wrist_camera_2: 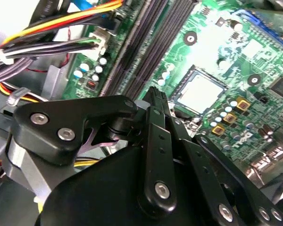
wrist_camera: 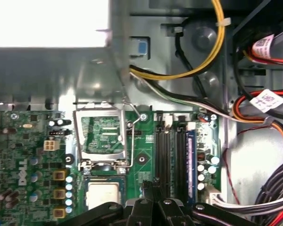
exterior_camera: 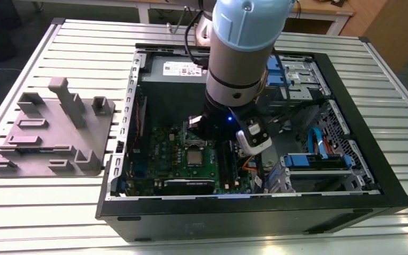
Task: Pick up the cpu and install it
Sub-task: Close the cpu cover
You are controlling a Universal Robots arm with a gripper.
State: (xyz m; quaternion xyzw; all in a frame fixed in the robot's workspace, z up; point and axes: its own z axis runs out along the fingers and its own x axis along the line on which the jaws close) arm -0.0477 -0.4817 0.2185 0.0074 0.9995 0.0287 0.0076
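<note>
The cpu (wrist_camera: pixel 103 194) is a pale silver square lying flat in its socket on the green motherboard (wrist_camera: pixel 144 157), also seen as the cpu (wrist_camera_2: pixel 200 92) and the cpu (exterior_camera: pixel 193 155). The silver socket frame (wrist_camera: pixel 101 134) stands flipped open beside it, with its wire lever (wrist_camera: pixel 132 125) raised. My gripper (wrist_camera: pixel 151 184) hovers above the board between the cpu and the black memory slots (wrist_camera: pixel 170 155). Its black fingers are shut together with nothing between them, as the gripper (wrist_camera_2: pixel 154 94) shows too. It does not touch the cpu.
The open computer case (exterior_camera: pixel 374 175) lies on a slatted table. A grey tray (exterior_camera: pixel 48 133) sits at the exterior view's left. Bundled cables (wrist_camera: pixel 198 70) and blue drive bays (exterior_camera: pixel 317 162) crowd the case at the exterior view's right. A dark card (exterior_camera: pixel 186 186) lies near the case's front edge.
</note>
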